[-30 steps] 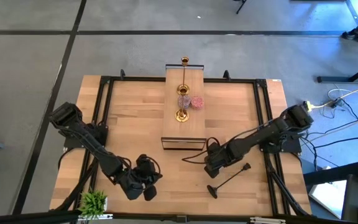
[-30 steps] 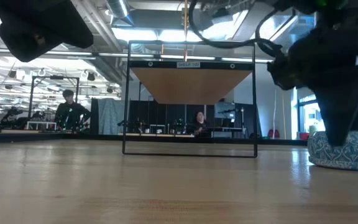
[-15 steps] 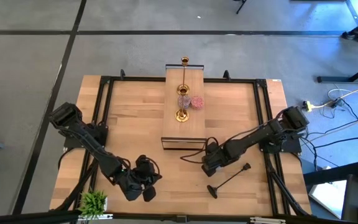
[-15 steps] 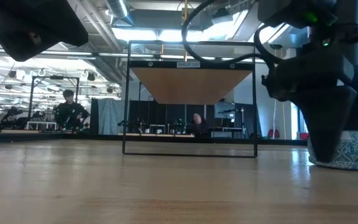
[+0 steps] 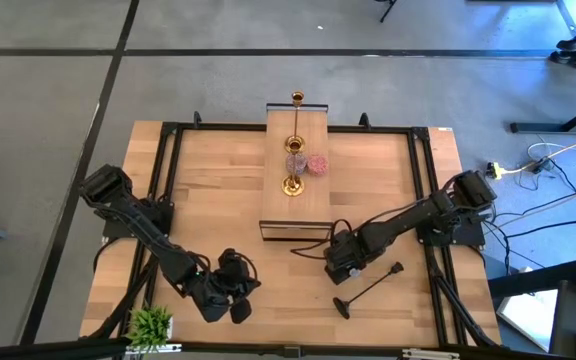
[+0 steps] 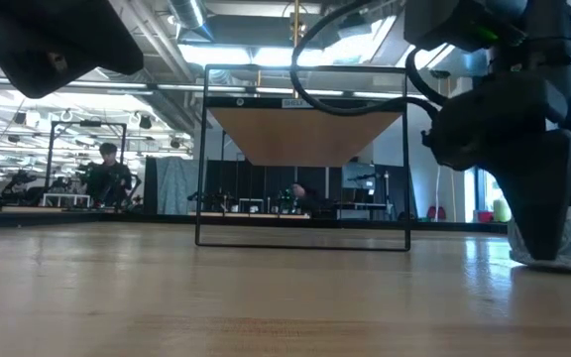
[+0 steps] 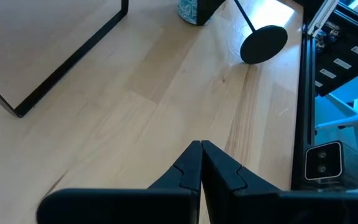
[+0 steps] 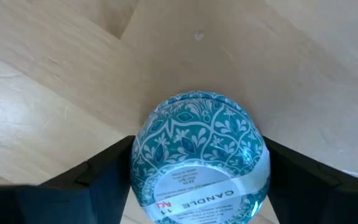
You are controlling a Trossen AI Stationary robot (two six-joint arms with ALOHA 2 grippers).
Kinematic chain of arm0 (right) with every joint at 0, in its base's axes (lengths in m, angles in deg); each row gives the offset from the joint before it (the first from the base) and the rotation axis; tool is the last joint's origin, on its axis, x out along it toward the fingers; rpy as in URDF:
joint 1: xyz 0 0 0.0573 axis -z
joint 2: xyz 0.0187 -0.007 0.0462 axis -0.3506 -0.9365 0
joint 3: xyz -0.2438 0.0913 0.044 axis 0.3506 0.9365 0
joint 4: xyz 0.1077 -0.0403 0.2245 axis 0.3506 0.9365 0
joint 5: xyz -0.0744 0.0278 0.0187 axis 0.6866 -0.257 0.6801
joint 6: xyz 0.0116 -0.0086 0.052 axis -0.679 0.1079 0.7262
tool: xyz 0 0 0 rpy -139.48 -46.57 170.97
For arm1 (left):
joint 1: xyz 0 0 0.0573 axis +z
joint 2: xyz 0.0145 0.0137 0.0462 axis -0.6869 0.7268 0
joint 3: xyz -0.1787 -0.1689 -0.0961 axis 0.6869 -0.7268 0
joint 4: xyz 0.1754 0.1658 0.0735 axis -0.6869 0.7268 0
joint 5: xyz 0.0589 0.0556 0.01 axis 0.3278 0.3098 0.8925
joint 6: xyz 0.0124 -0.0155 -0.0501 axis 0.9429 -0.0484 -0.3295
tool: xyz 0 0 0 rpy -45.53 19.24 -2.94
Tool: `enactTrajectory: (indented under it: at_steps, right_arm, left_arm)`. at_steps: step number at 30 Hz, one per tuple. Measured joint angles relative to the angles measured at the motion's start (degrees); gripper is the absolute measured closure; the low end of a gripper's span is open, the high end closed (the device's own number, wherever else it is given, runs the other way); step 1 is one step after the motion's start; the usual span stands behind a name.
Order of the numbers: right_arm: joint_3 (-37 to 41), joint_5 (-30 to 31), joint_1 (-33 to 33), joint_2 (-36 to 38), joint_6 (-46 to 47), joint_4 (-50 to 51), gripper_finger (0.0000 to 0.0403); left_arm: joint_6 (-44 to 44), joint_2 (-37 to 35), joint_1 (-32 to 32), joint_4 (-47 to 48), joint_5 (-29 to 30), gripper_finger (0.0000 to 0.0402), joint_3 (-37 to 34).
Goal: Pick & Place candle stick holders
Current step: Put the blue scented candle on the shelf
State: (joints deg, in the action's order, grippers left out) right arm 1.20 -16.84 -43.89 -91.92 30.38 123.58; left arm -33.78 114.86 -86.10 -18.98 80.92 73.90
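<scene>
A round blue-patterned cup (image 8: 199, 162) stands on the table, and my right gripper (image 5: 343, 262) is over it, one finger on each side. A long black candle stick holder (image 5: 368, 290) lies flat on the table just nearer, its round base (image 7: 264, 43) toward the near edge. Two gold stems (image 5: 294, 150), a pink cup (image 5: 318, 164) and a purplish cup (image 5: 296, 162) stand on the plank (image 5: 313, 190). My left gripper (image 7: 201, 149) hovers shut and holding nothing, above the table's near left part. My right gripper pinches the blue cup by its two opposite round sides (image 8: 138, 158), one finger (image 8: 104, 177) against each. The fingers come from above, pointing almost straight down. The cup stands upright with its bottom on the table (image 8: 55, 112).
A black wire frame (image 5: 296, 230) carries the plank's near end, right behind my right gripper. A small green plant (image 5: 151, 325) sits at the near left corner. Black rails (image 5: 423, 190) run along the table's sides. People sit in the room beyond.
My right gripper has sunk a little around the blue cup and rolled slightly; in the low view it now covers most of the cup. The cup has shifted slightly to the right in that view.
</scene>
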Motion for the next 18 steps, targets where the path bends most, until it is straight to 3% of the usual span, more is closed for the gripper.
enactTrajectory:
  at_steps: [6, 13, 18]
  right_arm:
    - [-3.53, -0.07, 0.08, 0.14, -1.93, -0.02, 0.0105]
    - [-13.71, 1.24, 0.08, 0.34, -8.92, -2.17, 0.0103]
    - [-23.91, 3.77, 0.29, 0.41, -15.81, -2.83, 0.0103]
  left_arm:
    - [-0.78, 0.00, 0.02, 1.28, 1.60, 0.0399, 0.00]
    - [-5.14, -0.22, -0.10, 4.12, 4.22, 0.0400, 0.00]
    - [-14.13, -3.34, -1.78, 12.00, 11.99, 0.0400, -0.03]
